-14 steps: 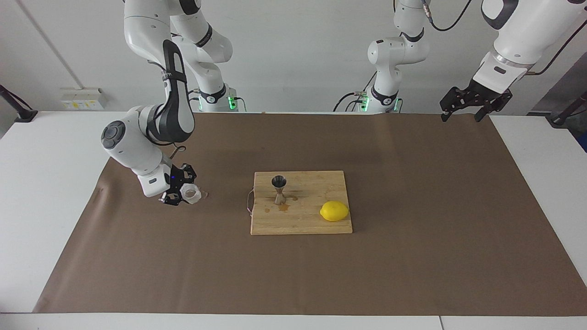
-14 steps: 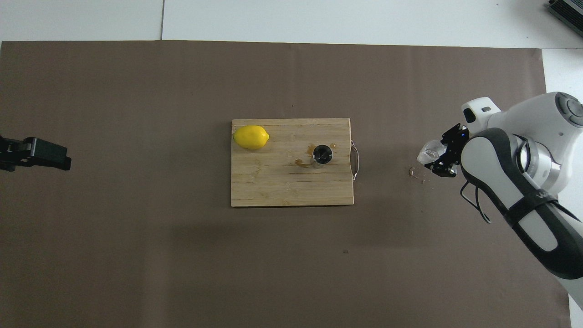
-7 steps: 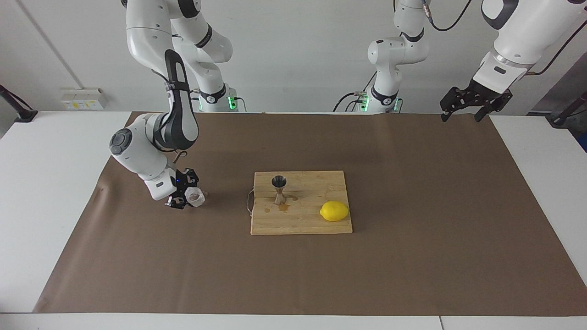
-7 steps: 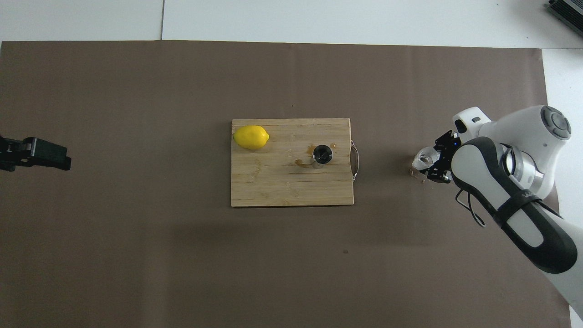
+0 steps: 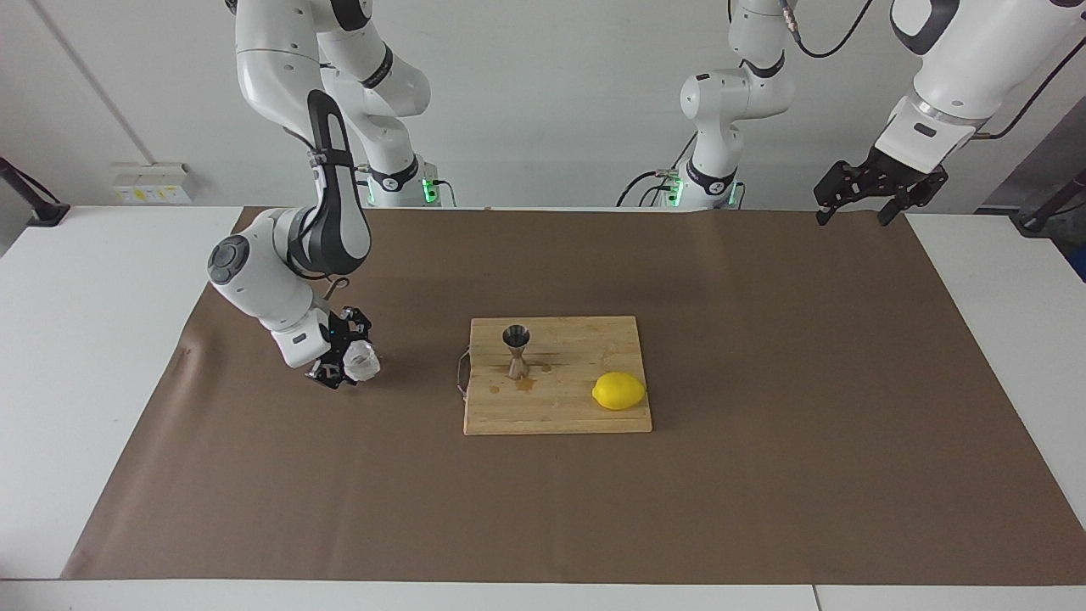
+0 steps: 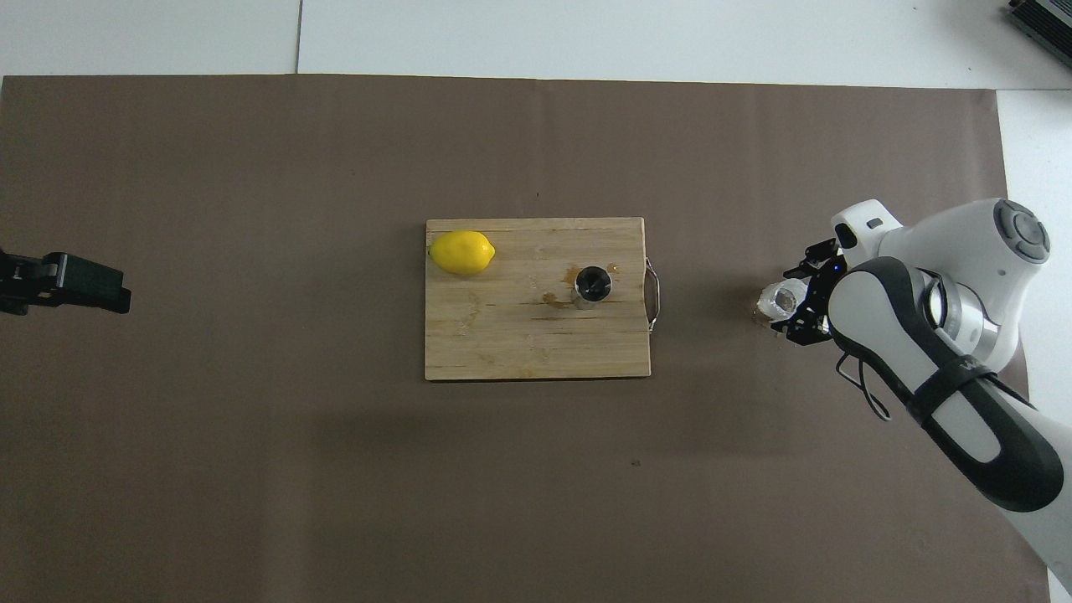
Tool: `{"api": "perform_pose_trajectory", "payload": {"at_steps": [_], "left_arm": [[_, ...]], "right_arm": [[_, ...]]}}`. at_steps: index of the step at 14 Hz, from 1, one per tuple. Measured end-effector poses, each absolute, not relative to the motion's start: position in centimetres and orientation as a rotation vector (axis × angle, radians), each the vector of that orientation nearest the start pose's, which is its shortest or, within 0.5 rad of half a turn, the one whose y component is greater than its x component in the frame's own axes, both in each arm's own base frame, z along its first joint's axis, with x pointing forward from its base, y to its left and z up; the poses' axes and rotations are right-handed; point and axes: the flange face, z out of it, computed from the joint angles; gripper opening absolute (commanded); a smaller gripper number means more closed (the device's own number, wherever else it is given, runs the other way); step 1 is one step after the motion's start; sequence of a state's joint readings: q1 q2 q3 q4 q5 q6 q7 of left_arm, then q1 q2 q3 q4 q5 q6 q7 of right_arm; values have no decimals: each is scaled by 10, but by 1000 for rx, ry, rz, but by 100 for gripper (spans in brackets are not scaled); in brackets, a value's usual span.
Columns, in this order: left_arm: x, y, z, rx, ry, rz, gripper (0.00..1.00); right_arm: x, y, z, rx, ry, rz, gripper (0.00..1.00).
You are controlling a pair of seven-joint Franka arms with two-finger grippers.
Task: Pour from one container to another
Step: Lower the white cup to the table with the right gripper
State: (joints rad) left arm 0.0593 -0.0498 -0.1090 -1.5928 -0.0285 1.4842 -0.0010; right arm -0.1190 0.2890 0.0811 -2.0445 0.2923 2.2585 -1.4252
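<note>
Steel jigger (image 5: 516,350) apparently filled, clear cup (image 5: 361,363) standing on the worktop (image 5: 764,382).
Brown splashes ring the jigger on the cutting board (image 5: 577,407), so the pour looks done. In the overhead view the cup is at the board's 3 o'clock, with the right gripper (image 5: 349,363) around it; whether it grips or has let go, I cannot tell. Only withdrawing seems left. The left gripper (image 5: 853,212) waits open at 9 o'clock.

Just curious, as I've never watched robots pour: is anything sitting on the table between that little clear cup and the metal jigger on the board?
Nothing visible does. The cup sits on the brown mat at the right claw, toward the right arm's end of the table. Between it and the jigger lie only bare mat and the board's wire handle.
</note>
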Motion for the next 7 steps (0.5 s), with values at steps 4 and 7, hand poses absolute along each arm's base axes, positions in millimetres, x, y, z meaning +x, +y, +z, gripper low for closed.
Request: {"api": "perform_pose_trajectory", "payload": {"at_steps": [4,7], "left_arm": [[529,-31,634,-3161,79,94,100],[529,-31,634,-3161,79,94,100]], "right_arm": [[585,-9,327,-2472,-1578,-203,100],[578,0,360,-2520,-1469,-186,100]]}}
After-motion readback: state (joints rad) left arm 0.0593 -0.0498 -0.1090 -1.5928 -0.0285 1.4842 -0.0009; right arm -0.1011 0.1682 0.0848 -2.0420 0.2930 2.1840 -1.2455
